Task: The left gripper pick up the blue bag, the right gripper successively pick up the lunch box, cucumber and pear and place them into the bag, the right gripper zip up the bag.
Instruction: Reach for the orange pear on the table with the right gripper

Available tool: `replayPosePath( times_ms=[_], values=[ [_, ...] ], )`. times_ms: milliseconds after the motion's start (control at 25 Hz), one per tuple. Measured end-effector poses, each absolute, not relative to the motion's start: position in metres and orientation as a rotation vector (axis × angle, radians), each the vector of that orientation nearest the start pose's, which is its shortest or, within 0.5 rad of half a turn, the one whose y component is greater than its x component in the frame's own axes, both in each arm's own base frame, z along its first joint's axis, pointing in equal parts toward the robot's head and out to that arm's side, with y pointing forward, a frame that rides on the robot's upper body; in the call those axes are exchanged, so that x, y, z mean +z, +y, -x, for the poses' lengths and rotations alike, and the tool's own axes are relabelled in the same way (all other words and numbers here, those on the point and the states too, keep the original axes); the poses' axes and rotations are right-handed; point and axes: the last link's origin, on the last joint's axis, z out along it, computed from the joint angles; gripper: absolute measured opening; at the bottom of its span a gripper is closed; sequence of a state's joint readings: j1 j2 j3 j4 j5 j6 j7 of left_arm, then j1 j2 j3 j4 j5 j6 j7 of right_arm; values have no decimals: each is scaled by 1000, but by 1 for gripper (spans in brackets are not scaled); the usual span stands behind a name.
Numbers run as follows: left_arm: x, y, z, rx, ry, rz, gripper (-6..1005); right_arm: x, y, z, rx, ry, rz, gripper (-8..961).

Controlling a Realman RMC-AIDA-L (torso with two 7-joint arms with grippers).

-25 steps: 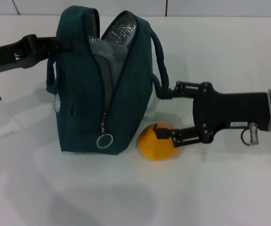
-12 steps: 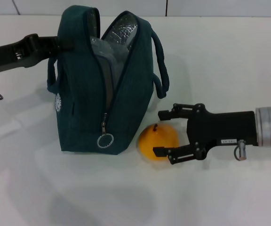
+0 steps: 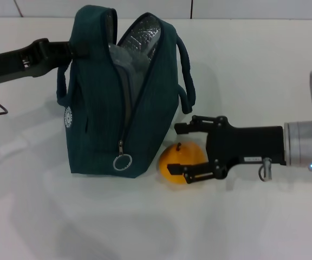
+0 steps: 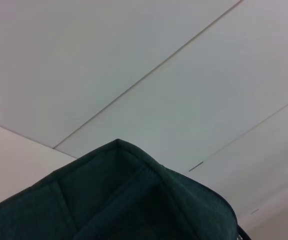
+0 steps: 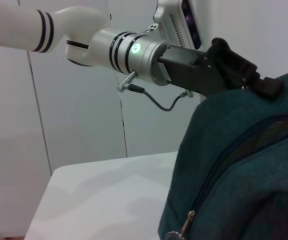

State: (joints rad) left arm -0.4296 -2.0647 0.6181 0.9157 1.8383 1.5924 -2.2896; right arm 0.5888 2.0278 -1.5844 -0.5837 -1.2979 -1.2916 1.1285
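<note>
Standing upright on white table (image 3: 253,227), blue bag (image 3: 99,108) unzipped, mouth gaping, open tabletop around. Pear (image 3: 173,162) on table, close to bag's base on right side. Right gripper (image 3: 183,151) spread above pear, fingers not yet around it, not closed. Left gripper (image 5: 264,85) clamped on bag's top left edge, holding bag upright.

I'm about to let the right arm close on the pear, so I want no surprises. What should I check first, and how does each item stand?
1. Right gripper open around the pear: not yet, the fingers are still above it.
2. Pear free of the blue bag: cannot tell, it sits close beside the base.
3. Bag mouth unzipped: ok.
4. Left gripper holding the bag's top edge: ok.
5. Room inside for the pear: cannot tell.
</note>
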Motion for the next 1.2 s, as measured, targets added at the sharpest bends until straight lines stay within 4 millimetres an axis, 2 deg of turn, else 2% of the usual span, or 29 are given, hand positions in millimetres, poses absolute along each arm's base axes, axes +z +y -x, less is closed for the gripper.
replayPosePath(
  times_ms=[480, 720, 920, 1200],
  values=[
    [75, 335, 264, -1070, -1567, 2217, 52, -85, 337, -184, 711, 143, 2973, 811],
    [76, 337, 265, -1071, -1567, 2205, 52, -85, 338, -184, 708, 139, 2972, 585],
    [75, 338, 264, -1071, -1564, 2198, 52, -85, 339, -184, 698, 141, 2963, 497],
    [75, 341, 262, -1071, -1558, 2199, 52, -85, 339, -183, 701, 129, 2964, 422]
  ],
)
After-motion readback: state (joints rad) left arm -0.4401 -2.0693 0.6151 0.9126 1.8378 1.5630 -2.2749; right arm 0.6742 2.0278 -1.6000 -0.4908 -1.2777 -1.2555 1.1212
